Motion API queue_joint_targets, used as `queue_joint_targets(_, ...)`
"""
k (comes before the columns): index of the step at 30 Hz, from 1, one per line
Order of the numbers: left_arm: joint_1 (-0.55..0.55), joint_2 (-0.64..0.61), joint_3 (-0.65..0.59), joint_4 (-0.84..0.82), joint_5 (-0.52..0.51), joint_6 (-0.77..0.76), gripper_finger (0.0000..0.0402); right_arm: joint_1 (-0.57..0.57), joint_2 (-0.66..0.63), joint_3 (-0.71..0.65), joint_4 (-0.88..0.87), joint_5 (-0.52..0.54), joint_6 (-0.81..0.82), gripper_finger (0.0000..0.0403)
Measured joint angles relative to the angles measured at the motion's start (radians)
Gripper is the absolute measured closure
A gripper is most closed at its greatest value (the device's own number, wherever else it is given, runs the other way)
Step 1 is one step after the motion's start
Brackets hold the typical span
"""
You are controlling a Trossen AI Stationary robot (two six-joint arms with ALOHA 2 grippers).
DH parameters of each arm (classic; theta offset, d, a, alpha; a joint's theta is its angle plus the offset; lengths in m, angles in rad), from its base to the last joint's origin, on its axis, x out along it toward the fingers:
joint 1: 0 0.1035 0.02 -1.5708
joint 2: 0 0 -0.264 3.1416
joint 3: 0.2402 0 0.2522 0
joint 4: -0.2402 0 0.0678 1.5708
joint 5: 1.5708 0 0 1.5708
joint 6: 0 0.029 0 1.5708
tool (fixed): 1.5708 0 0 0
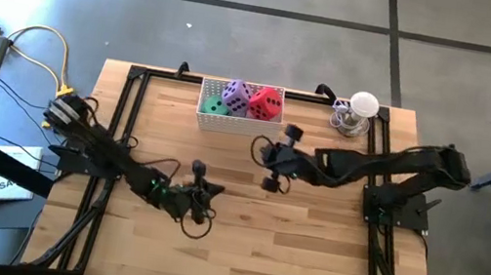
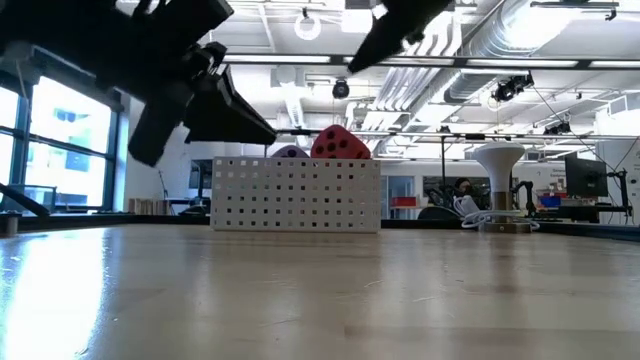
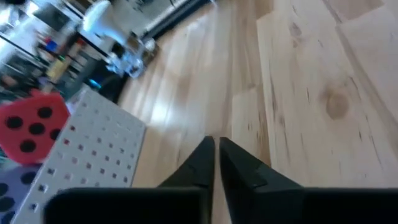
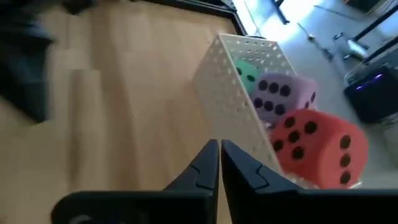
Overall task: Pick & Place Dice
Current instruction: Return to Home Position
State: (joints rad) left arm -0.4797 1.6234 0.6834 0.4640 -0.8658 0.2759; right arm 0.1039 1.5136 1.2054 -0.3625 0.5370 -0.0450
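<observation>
- High view: the dice sit piled in the white basket (image 1: 238, 124) at the far edge of the table (image 1: 306, 256). The red die (image 1: 267, 103), purple die (image 1: 238, 93) and green die (image 1: 217, 105) can be told apart. A pink one cannot be made out in any view.
- The right gripper (image 1: 260, 146) hangs over the table just in front of the basket. Its wrist view shows the jaws clenched together on nothing.
- The left gripper (image 1: 213, 190) is over mid-table, nearer the front and close to the right one. Its jaws are likewise pressed shut and empty.
- With the dice binned, what seems left is pulling both arms back to rest.
- Risk one: the two grippers are near each other, so retreats along crossing paths could make the wrists clip.
- Risk two: the right arm is close to the basket's front wall. A swing that drifts toward the far edge could shove the light basket or tip it.
- Risk three: in the low view the red die (image 2: 340, 143) rides well above the basket's rim. A knock to the basket would probably roll that die out first.
- Risk four: the small lamp (image 1: 361, 111) stands by the far right corner, near the right arm's line of retreat. A wide elbow sweep might topple it.
</observation>
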Motion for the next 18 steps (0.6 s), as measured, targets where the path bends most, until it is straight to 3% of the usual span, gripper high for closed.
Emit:
queue_joint_targets(5,0.059,-0.147,0.000,-0.220,0.116,-0.108,0.0399,0.076,-0.079,0.000,-0.218,-0.028,0.131,0.0400)
queue_joint_targets(9,0.089,-0.298,0.001,-0.367,0.189,-0.159,0.0399,0.136,-0.156,-0.027,-0.304,-0.113,0.169,0.0400)
queue_joint_targets(13,0.122,-0.487,0.001,-0.550,0.286,-0.195,0.0400,0.188,-0.269,-0.115,-0.276,-0.225,0.157,0.0400)
queue_joint_targets(18,0.228,-0.727,0.001,-0.798,0.535,-0.273,0.0400,0.245,-0.469,-0.315,-0.177,-0.247,0.180,0.0401)
